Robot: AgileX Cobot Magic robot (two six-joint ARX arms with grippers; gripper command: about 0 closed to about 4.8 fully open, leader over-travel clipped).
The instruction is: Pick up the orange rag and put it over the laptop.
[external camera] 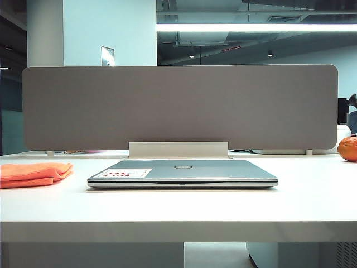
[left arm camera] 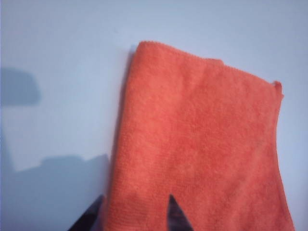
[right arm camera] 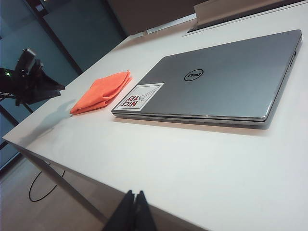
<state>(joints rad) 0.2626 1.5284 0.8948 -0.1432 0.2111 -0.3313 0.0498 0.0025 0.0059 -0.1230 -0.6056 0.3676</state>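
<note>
Left claw hovers above orange rag, fingers apart to straddle its edge; rag lies flat on bench beside closed laptop. Right claw together, parked off bench.

The orange rag is plain orange, the laptop silver-grey with a dark round logo and a white-and-red sticker. The table is white, the divider panel grey-brown; the glossy ball looks orange, partly cropped.
</note>
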